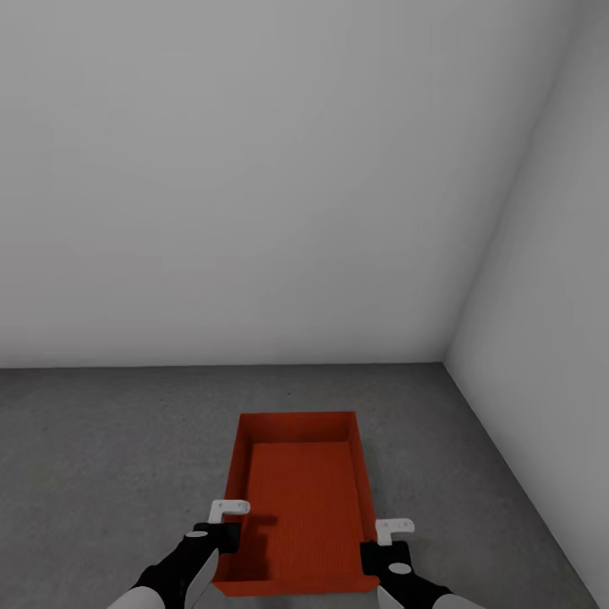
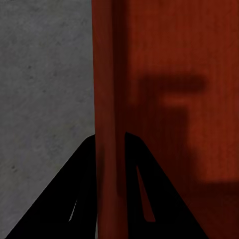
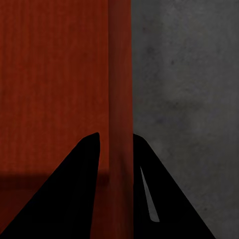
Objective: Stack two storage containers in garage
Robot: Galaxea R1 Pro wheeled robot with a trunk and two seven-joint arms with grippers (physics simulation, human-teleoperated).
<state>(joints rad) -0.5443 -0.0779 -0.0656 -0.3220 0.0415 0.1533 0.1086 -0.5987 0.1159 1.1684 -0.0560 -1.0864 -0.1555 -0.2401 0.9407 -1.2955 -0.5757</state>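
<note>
One red-orange storage container point(image 1: 303, 507) shows low in the head view, open top up, over the dark grey floor point(image 1: 101, 474) of the garage. My left gripper point(image 1: 227, 541) is shut on its left side wall, one black finger on each face of the wall point(image 2: 107, 99). My right gripper point(image 1: 377, 554) is shut the same way on the right side wall point(image 3: 119, 74). Whether the bin rests on the floor or hangs just above it, I cannot tell. The second container is out of view.
A plain grey-white wall point(image 1: 254, 169) stands ahead, and a second wall point(image 1: 550, 296) runs along the right; they meet in a corner just beyond the bin. Bare mottled floor point(image 2: 45, 89) spreads to the left.
</note>
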